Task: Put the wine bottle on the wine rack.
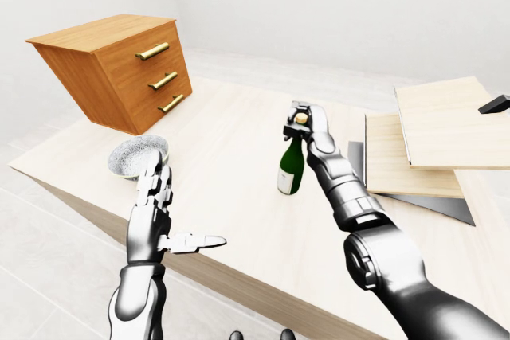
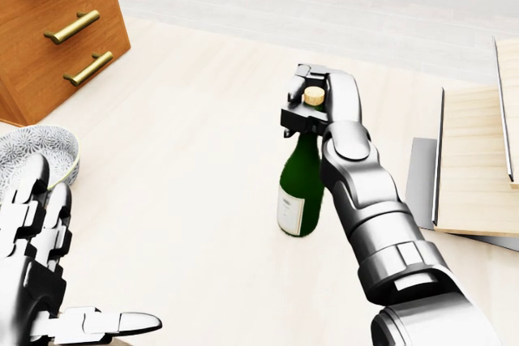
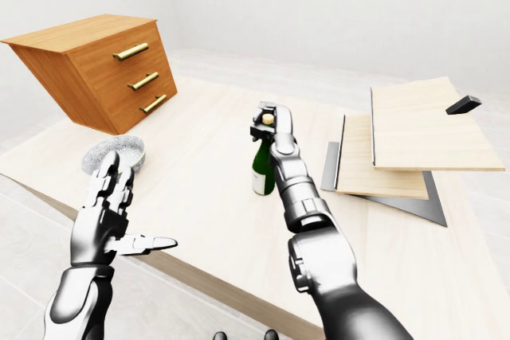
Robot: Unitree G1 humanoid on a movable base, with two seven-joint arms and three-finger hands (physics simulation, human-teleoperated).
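Dark green wine bottle point(image 2: 300, 186) with white label and tan cork; pale wood tabletop point(image 2: 186, 168); orange-brown drawer chest point(image 1: 119, 69), brass handles; grey speckled bowl point(image 1: 131, 154).

no readable text; wine bottle point(image 2: 298, 192) label point(image 2: 289, 209) too small, blurred.

The robot's arms are glossy silver metal in bulging segments with dark joint seams, ending in blocky, black-jointed silver fingers point(image 2: 32, 224).
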